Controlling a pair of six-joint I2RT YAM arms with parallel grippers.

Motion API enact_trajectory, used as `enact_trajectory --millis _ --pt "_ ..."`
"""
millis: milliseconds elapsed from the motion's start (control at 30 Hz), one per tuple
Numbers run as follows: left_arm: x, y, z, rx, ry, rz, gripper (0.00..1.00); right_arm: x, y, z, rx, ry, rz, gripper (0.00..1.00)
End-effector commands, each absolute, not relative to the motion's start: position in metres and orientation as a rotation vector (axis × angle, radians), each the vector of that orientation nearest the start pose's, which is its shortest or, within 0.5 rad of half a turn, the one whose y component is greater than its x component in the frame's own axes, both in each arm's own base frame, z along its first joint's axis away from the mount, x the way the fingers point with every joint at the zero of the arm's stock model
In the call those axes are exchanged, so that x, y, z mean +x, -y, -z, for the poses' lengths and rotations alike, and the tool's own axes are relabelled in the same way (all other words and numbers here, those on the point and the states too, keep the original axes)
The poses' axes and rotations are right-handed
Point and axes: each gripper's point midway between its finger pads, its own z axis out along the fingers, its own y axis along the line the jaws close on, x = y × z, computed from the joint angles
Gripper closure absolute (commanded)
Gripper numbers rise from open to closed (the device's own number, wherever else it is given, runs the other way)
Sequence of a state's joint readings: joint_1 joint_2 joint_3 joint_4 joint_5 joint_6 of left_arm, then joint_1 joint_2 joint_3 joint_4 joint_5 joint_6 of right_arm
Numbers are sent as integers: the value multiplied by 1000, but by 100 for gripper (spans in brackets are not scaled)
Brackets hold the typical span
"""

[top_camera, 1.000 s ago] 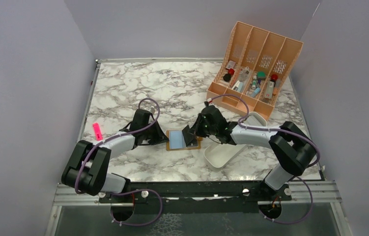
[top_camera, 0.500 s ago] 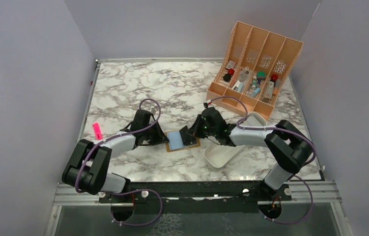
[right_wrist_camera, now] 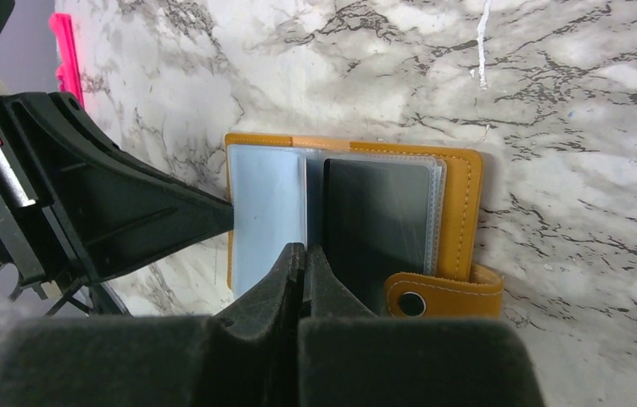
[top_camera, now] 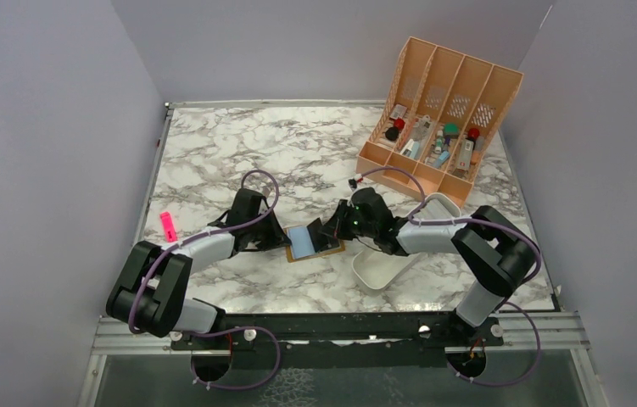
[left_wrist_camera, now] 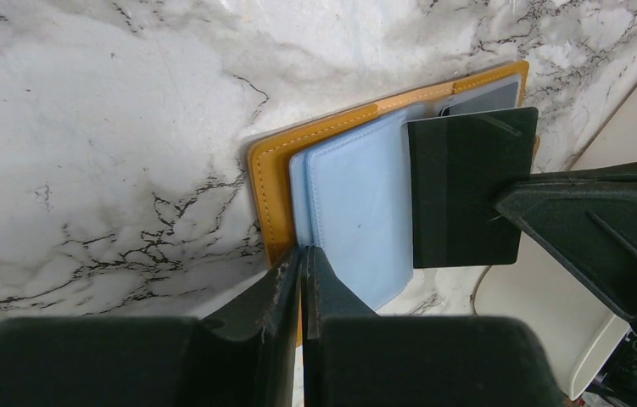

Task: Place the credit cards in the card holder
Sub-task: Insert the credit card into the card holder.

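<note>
Leftward by a little, the right arm's fingers (right_wrist_camera: 285, 280) have crept across the open card holder (right_wrist_camera: 460, 203) over the last second, while the left arm has hardly stirred. Everything sits on a white surface (top_camera: 213, 161) veined with grey like marble, closed in by plain lilac-grey walls (top_camera: 52, 127) on the left, far and right sides, with a metal rail (top_camera: 340, 326) along the near edge. The card holder lies spread flat near the middle of the surface, between the two arms. It is mustard-orange and leather-like, with pale stitching round its border and a rounded strap (right_wrist_camera: 446, 288) bearing a small snap. On its left half rests a thin, pale blue-grey credit card (right_wrist_camera: 265, 212), with a second pale edge just showing beside it. On the right half is a dark leaf (right_wrist_camera: 378, 225) backed by clear plastic sleeves. The right arm's fingers are pressed together, tips at the seam between card and dark leaf; whether they nip anything there I cannot tell. The left arm's fingers (left_wrist_camera: 285, 284) are also pressed together, tips touching the card holder's left edge at the card's rim, and any pinch is hidden. A white oblong tray (top_camera: 378, 270) lies just right of the card holder, under the right arm. A peach slotted organiser (top_camera: 450, 85) stands at the far right, and a pink strip (top_camera: 167, 225) lies near the left edge.
</note>
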State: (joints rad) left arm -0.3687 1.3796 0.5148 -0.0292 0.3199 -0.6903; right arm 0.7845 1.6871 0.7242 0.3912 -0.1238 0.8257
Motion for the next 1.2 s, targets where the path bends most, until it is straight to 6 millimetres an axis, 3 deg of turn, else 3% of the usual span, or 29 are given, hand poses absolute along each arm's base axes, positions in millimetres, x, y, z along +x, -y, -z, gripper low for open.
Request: enact_trajectory --millis 0,300,767,933,1167 --pt "244 173 -15 -254 -2615 724 90 255 -343 -43 -116 -2351 -1054 99" --pt "242 179 -11 -248 -2632 715 90 256 -343 -33 -114 -2360 -1102 98" --pt "238 175 -5 -250 -2638 671 90 260 -355 -39 46 -2326 -1236 99" --pt "238 174 -5 -240 -2633 658 90 257 -355 -28 35 -2387 -1211 85" --pt "238 173 -10 -237 -2619 655 86 267 -330 -18 4 -2482 -912 66"
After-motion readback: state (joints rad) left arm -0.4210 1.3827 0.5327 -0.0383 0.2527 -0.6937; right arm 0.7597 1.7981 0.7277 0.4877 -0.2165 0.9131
